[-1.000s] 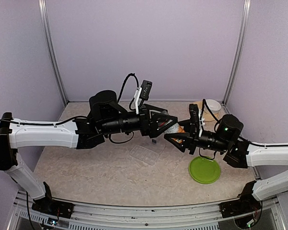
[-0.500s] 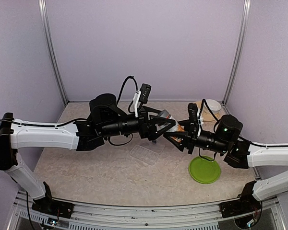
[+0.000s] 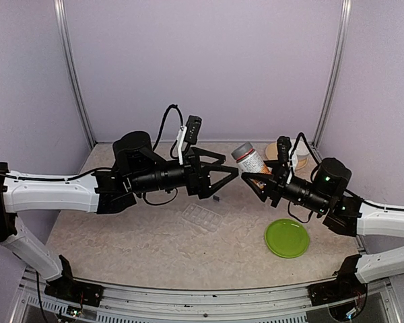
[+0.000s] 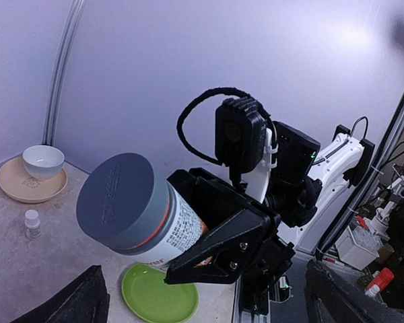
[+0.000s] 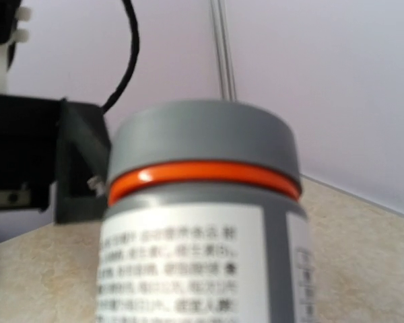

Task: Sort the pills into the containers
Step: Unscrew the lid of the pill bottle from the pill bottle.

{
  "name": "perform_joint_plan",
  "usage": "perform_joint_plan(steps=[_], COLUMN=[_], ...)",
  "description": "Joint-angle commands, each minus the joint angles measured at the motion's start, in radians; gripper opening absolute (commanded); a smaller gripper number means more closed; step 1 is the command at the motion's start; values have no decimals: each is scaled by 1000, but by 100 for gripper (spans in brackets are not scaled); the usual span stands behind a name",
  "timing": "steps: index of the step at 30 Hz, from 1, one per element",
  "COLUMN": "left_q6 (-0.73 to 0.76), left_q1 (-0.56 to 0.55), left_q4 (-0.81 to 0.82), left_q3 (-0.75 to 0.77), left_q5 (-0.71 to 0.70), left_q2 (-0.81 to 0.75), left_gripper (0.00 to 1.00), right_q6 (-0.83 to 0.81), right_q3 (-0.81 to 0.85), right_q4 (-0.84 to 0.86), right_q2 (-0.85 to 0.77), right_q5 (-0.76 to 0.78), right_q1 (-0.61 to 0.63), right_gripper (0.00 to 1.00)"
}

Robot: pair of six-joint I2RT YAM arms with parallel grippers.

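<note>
- Fingers [image 4: 77,306] of the left gripper [image 3: 225,175] gaped wide and empty; the right gripper [image 3: 257,182] clamped the bottle [image 3: 248,160] aloft.
- Pill organiser [image 3: 203,217] lay on the table [image 3: 121,235] below, between the arms.
- An off-centre closing on the cap [image 4: 118,198] could have wrenched the bottle loose.

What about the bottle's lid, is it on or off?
On. The grey lid sits snug on the bottle, above its orange ring, in all three views.
</note>
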Motion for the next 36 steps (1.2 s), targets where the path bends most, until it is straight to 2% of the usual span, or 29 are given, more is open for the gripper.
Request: perform_joint_plan(steps=[1,6,15,25,36], left_q6=[-26,-30,-42,-40,1], left_q1=[50,83,75,37,34], left_q4=[24,3,73,99,81], left_q3=[-21,20,48,71,20], left_q5=[-6,52,211,232,186], left_q2=[-30,0,61,100,56], left_gripper=[99,99,99,99,99], right_q6=[-40,-26,11,45,43], right_q3=[9,8,25,40,5], right_q4=[-8,36,110,166,113], right_q2=[-22,18,113,183,115], right_q5=[-100,-269,-384,-369,-176], right_q1=[-6,-7,-3,14,11], right_gripper=[0,0,0,0,0])
